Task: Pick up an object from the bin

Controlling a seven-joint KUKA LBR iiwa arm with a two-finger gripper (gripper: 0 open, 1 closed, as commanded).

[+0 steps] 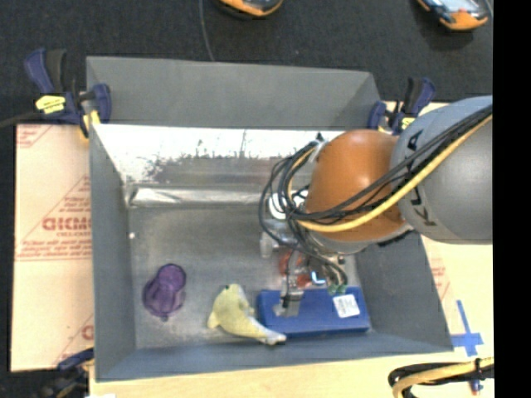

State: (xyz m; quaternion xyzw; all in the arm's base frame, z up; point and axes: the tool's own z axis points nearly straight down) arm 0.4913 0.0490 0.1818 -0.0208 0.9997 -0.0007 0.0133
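My gripper (289,299) hangs under the orange wrist cover at the bin's front right, low over the left end of a flat blue box (319,315) with a white label. The box lies along the front wall. Just left of it a pale yellow soft toy (236,315) rests on the floor, its tail end touching the box's corner. Something small and red shows right behind the gripper, too hidden to name.
A purple cup (164,290) lies on its side at the front left. The arm and its cables cover the right middle of the bin. The back and centre floor is bare grey metal.
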